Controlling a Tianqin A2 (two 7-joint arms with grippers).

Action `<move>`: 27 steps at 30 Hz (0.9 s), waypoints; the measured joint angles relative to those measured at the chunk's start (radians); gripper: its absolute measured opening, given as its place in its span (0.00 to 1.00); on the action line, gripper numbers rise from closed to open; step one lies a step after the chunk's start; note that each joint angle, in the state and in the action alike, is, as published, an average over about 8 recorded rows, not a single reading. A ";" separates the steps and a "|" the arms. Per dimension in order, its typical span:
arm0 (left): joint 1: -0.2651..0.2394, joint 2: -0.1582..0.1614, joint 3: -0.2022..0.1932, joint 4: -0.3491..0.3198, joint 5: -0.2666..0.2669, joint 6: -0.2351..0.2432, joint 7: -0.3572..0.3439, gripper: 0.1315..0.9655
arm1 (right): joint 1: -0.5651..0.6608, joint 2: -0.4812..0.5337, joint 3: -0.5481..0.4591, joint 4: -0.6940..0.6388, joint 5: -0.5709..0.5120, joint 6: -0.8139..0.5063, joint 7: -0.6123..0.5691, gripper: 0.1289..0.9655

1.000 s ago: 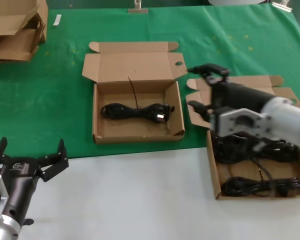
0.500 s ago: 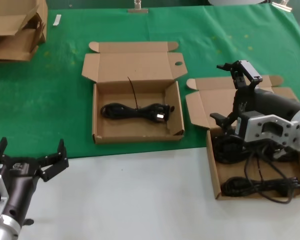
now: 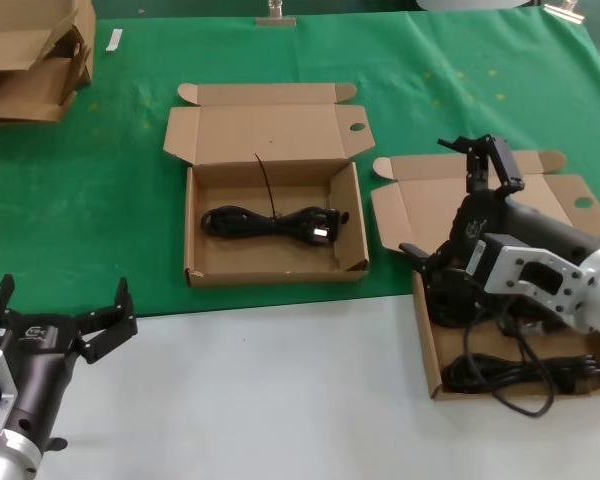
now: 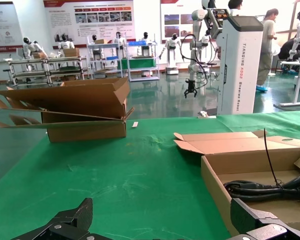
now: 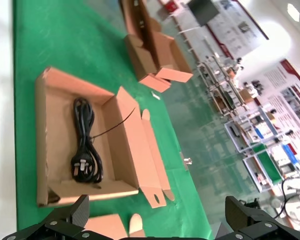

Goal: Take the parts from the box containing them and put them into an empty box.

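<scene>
The box with the parts [image 3: 427,345] lies at the right with black cable bundles [image 3: 500,372] in it; one loop hangs over its front edge. My right gripper [image 3: 458,207] hovers over this box's far-left part, tilted upward, open and empty. The other box [image 3: 193,235], with the holed inner side flap, lies in the middle and holds one cable bundle [image 3: 270,222]. The right wrist view shows this box [image 5: 55,125] and bundle [image 5: 85,145]; so does the left wrist view, box [image 4: 215,185] and bundle [image 4: 260,189]. My left gripper [image 3: 60,302] is parked open at the front left.
Open stacked cartons [image 3: 30,60] lie at the far left corner, also in the left wrist view [image 4: 80,110]. A green mat [image 3: 100,200] covers the far table; a white surface [image 3: 280,400] runs along the front.
My right gripper has shifted a little above the right box, and tilted upward. A cable loop now hangs over that box's front. The left arm is still.
</scene>
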 joint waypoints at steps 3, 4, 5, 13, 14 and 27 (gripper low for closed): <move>0.000 0.000 0.000 0.000 0.000 0.000 0.000 1.00 | -0.026 -0.009 0.011 0.002 0.032 0.024 0.007 0.97; 0.000 0.000 0.000 0.000 0.000 0.000 0.000 1.00 | -0.034 -0.013 0.014 0.002 0.043 0.032 0.010 0.98; 0.000 0.000 0.000 0.000 0.000 0.000 0.000 1.00 | -0.042 -0.016 0.018 0.003 0.054 0.040 0.012 0.98; 0.000 0.000 0.000 0.000 0.000 0.000 0.000 1.00 | -0.109 -0.041 0.046 0.008 0.140 0.103 0.031 1.00; 0.000 0.000 0.000 0.000 0.000 0.000 0.000 1.00 | -0.118 -0.044 0.050 0.008 0.151 0.111 0.034 1.00; 0.000 0.000 0.000 0.000 0.000 0.000 0.000 1.00 | -0.228 -0.086 0.097 0.016 0.292 0.215 0.065 1.00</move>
